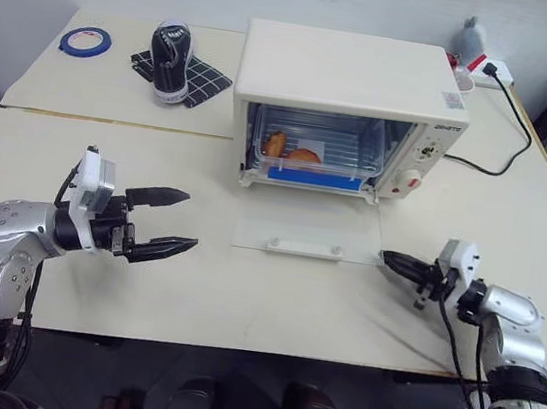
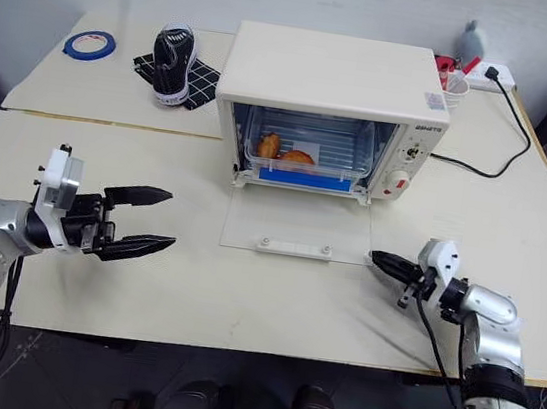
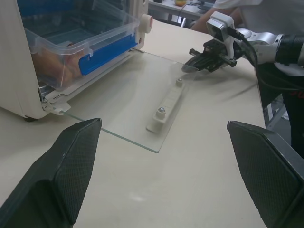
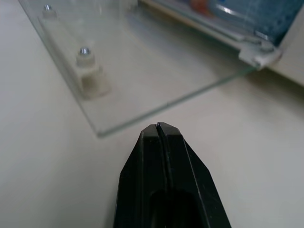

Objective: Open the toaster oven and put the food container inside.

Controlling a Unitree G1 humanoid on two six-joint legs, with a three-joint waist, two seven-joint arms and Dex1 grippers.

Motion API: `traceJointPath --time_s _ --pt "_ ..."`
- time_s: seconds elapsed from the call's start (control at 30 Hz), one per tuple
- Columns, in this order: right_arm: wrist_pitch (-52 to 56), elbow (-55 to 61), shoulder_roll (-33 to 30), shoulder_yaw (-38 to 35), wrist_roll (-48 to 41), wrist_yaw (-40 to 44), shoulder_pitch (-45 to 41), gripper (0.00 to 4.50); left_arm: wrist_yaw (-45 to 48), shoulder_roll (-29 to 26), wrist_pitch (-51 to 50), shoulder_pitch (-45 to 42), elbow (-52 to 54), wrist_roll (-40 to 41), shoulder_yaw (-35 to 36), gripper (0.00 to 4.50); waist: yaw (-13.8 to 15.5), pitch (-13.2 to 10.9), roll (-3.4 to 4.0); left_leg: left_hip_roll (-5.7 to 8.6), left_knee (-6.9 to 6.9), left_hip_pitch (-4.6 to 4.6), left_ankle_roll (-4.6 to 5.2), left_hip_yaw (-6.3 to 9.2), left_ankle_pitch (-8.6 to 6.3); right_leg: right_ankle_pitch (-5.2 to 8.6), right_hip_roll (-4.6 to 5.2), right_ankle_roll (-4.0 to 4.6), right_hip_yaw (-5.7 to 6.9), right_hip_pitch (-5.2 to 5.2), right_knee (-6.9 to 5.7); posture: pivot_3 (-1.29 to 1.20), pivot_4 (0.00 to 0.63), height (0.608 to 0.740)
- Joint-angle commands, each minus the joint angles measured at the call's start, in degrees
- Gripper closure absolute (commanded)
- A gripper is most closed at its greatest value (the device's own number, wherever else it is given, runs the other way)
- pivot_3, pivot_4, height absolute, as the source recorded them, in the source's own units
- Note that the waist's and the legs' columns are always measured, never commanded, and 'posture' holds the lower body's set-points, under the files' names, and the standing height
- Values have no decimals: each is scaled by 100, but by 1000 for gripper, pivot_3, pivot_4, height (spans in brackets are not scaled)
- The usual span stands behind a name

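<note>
The cream-white toaster oven [image 1: 350,84] stands at the back middle of the table. Its glass door [image 1: 306,229] lies flat open on the tabletop, bar handle [image 1: 303,248] at the near edge. Inside sits the food container [image 1: 310,154], clear with a blue clip strip and orange food showing. My left gripper [image 1: 183,221] hovers open and empty to the left of the door, fingers pointing toward it. Just off the door's right corner, my right gripper [image 1: 387,258] is shut on nothing and points at the glass edge [image 4: 156,107].
To the left of the oven lie a black bottle-shaped object [image 1: 170,60] on a checked cloth and a blue tape roll [image 1: 84,40]. A black cord [image 1: 511,125] runs from the oven's right side to a power strip at the back right.
</note>
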State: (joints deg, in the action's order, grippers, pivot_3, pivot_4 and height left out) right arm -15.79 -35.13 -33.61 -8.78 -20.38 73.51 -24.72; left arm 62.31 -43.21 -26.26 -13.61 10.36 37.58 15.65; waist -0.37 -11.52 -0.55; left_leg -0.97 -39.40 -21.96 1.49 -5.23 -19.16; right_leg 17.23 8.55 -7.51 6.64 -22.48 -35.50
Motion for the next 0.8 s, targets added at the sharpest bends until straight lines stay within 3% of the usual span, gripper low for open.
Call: traceJointPath --time_s 0.03,0.37,0.53,0.67,0.8 --pt "24 517 103 -217 -333 -111 42 4500 -311 78 -51 47 253 359 493 10 14 0 1 0 0 0 0 -1 0 0 1 0 -1 0 -1 0 150 740" --pt "1119 1961 616 -605 -1191 -1467 -490 4500 -410 340 272 44 112 349 602 10 6 -2 5 -1 0 0 -2 -1 0 0 0 0 -3 -4 -4 0 150 740" --pt "1662 2072 510 -617 -1410 -1555 -929 4500 -434 592 896 -35 -218 -4 500 10 21 -2 5 4 0 -1 -1 -2 0 0 2 0 -3 -4 -3 0 150 740" --pt "2143 2633 159 -563 -1528 -1287 -718 4500 -402 776 1438 -67 -420 -206 437 10 33 -2 5 5 0 -10 -1 -3 0 0 2 0 1 -10 -2 0 150 740" --pt "2475 4054 -404 -489 -1639 -797 379 3595 19 672 1625 194 -440 -237 295 0 52 0 3 4 3 -14 0 -1 -1 0 1 0 8 -11 2 0 150 740"
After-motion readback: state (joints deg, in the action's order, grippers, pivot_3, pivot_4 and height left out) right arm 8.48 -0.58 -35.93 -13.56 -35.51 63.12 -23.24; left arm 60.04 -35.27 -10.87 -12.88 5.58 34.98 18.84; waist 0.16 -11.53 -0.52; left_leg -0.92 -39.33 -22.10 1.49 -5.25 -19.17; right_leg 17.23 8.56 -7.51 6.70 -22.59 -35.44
